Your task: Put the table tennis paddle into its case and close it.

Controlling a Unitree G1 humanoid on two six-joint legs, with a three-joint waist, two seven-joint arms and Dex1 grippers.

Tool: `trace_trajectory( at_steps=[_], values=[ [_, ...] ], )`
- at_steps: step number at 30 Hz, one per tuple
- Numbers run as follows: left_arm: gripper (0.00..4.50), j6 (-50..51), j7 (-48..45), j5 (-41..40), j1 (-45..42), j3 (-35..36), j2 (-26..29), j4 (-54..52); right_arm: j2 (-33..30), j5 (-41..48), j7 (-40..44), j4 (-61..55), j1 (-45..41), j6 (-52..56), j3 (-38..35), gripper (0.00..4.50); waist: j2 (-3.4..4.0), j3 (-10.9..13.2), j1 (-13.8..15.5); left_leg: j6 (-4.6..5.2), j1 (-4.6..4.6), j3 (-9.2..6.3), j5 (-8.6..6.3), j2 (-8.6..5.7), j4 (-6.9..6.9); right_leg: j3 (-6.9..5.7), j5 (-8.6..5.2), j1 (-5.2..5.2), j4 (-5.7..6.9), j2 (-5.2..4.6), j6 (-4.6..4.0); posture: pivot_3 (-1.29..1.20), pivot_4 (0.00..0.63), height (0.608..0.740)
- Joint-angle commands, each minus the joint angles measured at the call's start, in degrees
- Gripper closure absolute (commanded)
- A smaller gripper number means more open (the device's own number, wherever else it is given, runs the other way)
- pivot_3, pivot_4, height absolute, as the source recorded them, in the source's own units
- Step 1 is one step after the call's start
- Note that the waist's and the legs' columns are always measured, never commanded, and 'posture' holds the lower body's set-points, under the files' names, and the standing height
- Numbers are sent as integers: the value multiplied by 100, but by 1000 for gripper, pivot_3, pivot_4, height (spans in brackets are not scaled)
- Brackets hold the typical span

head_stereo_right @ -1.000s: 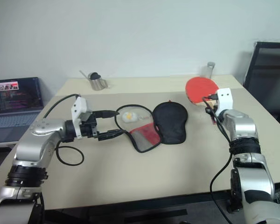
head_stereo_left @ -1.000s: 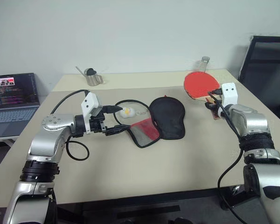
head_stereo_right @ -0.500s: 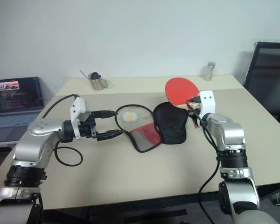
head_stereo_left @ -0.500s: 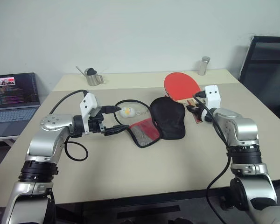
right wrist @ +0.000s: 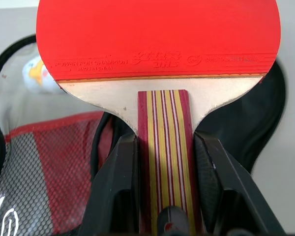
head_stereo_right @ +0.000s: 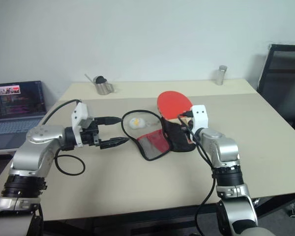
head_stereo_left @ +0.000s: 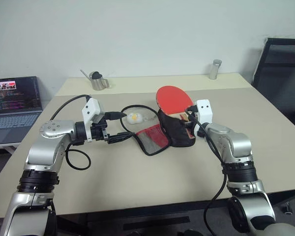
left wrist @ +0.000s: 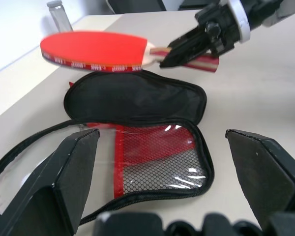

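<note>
Right wrist view: right gripper [right wrist: 162, 162] clamps the paddle [right wrist: 157, 44] by its striped handle, blade held level just above the case [left wrist: 137, 142], presumably ready to slide in. The case lies unzipped, mesh flap folded out toward the left gripper [head_stereo_left: 119, 137], which hovers beside it, fingers wide apart and empty. Rubber edge reads "POWER FOR CHAMPION"; the adjoining logo is illegible.

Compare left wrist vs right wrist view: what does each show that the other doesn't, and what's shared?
Left wrist: the open left gripper, the right gripper from outside, a metal bottle.
Right wrist: the right gripper's fingers clamped on the striped handle, printed lettering on the rubber, a small white and yellow object.
Both: the table tennis paddle held above the open case.
</note>
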Motion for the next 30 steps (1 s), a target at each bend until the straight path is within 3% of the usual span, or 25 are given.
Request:
trace_trajectory(
  at_steps=[1,19,30],
  values=[
    [0,-60,-55,-28,-236,104,79,36,170,-80,-197,57,-95,-406,25,3354,0,0,-1,0,0,-1,0,0,0,-1,0,0,0,0,0,0,150,740],
    [0,-78,-53,37,-200,94,66,-18,293,-421,-658,2777,-918,-1988,-90,3355,0,0,-16,0,-1,0,0,0,-2,1,0,-1,-2,1,0,0,150,740],
    [0,-100,-34,65,-177,104,51,-41,449,-443,-1063,3411,-1086,-2121,-239,3355,-2,-1,-19,0,-1,0,0,0,-1,2,1,-1,0,1,-1,0,150,740]
  ],
)
